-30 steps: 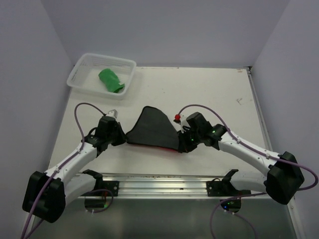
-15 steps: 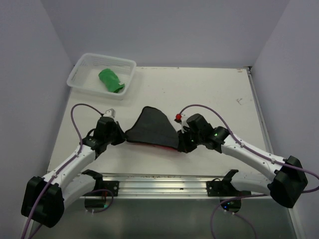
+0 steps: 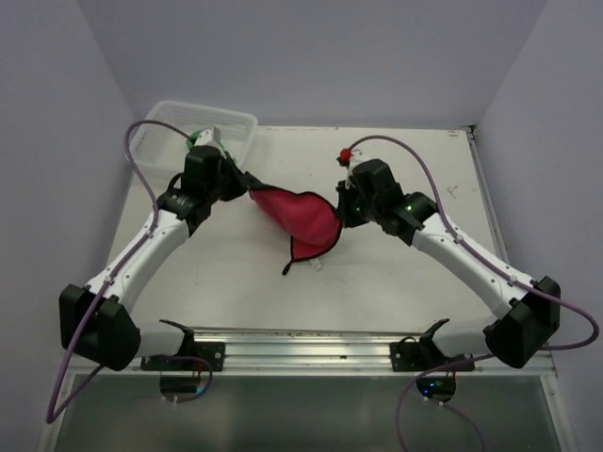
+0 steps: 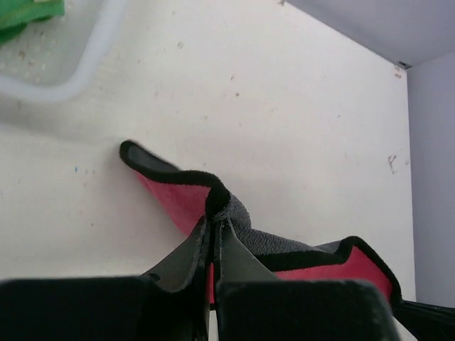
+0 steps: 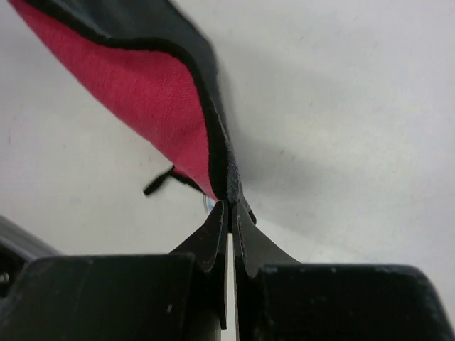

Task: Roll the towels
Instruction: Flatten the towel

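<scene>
Left gripper and right gripper each pinch a thin hem of the red towel, slung between them. Uneven pulling could slip one hem free, crumpling it.

Red towel w/ dark grey underside, black trim; green towel; white basket.

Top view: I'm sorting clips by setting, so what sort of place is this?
Probably a lab robot cell, not a home: plain walls box in a white table, and a rail at its near edge carries two robot arms.
</scene>
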### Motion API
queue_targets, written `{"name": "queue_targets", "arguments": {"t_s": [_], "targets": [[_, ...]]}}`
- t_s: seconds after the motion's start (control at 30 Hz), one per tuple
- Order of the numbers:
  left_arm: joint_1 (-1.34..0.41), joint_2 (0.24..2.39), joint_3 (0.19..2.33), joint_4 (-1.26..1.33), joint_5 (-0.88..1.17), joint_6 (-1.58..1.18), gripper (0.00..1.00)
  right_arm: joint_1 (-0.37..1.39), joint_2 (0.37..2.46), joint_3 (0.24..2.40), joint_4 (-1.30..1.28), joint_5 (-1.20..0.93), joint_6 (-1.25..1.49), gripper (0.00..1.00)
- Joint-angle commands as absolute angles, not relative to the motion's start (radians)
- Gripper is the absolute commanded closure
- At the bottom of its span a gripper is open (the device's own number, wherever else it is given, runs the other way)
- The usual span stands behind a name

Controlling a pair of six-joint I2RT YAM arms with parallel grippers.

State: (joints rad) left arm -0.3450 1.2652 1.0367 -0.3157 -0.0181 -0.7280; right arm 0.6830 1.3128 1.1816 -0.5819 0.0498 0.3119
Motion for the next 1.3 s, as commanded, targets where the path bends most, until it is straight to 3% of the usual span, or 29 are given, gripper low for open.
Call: {"name": "queue_targets", "arguments": {"t_s": [0.0,0.2,0.3,0.47,0.6,0.7,0.9,1.27], "targets": [[-0.327,1.365,1.295,-0.322,-0.048,-0.706,1.00,0.576,1.377,1.366,-0.592,0.090,0.273,1.00],[-0.304,1.506,1.575,-0.397,-0.021,-0.686,1.00,0.543,1.453,1.636,-0.679,0.089,0.190,1.00],[-0.304,1.483,1.560,-0.399,-0.026,-0.666,1.00,0.542,1.444,1.638,-0.690,0.036,0.189,1.00],[-0.305,1.320,1.220,-0.336,-0.032,-0.667,1.00,0.549,1.295,1.390,-0.601,-0.115,0.195,1.00],[-0.305,1.143,0.750,-0.217,-0.008,-0.718,1.00,0.642,1.213,1.105,-0.563,-0.129,0.219,1.00],[-0.305,1.042,0.533,-0.187,0.005,-0.756,1.00,0.725,1.184,0.937,-0.514,-0.118,0.273,1.00],[-0.305,0.916,0.428,-0.253,0.003,-0.767,1.00,0.759,1.123,0.729,-0.431,-0.141,0.348,1.00],[-0.305,0.948,0.466,-0.264,-0.035,-0.732,1.00,0.759,1.137,0.729,-0.449,-0.144,0.330,1.00]]}}
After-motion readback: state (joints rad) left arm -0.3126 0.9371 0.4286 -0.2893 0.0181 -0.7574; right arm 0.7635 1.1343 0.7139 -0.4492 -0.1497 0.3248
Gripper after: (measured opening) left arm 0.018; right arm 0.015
